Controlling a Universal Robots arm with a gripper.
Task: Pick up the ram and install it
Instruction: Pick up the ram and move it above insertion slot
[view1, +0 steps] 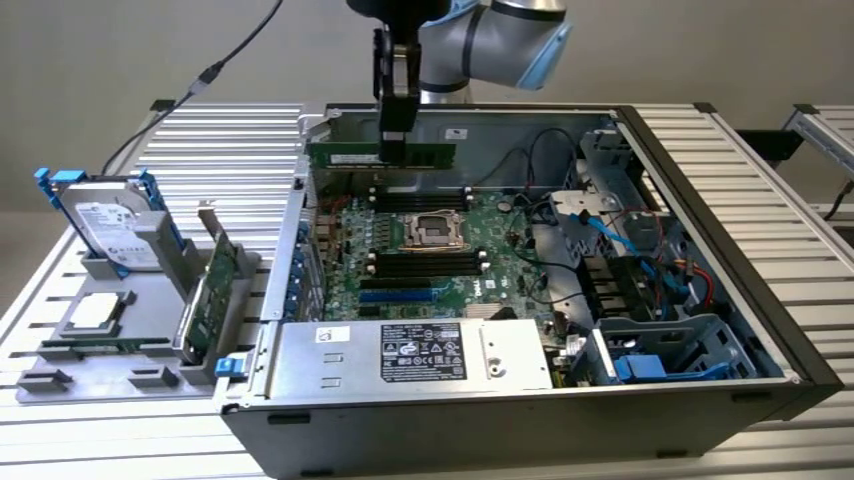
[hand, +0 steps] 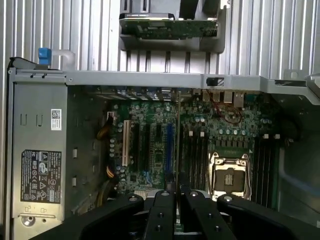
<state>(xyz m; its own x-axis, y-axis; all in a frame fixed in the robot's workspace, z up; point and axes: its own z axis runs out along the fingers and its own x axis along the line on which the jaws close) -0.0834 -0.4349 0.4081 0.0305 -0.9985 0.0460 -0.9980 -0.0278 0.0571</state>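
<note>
Nearest, the grey front wall of the open computer case (view1: 507, 432) and its labelled power supply (view1: 420, 350); behind them, the green motherboard (view1: 427, 245). Farther back, the ram (view1: 350, 156), clamped between the fingers of the gripper (view1: 396, 150), held level high above the board.

Below the gripper (view1: 396, 152) we see the motherboard (view1: 507, 250) in the open case (view1: 727, 255), its CPU socket (view1: 434, 230) close by. Well apart from it, outside the case, a hard drive (view1: 110, 228) and an expansion card (view1: 214, 290) stand upright.
</note>
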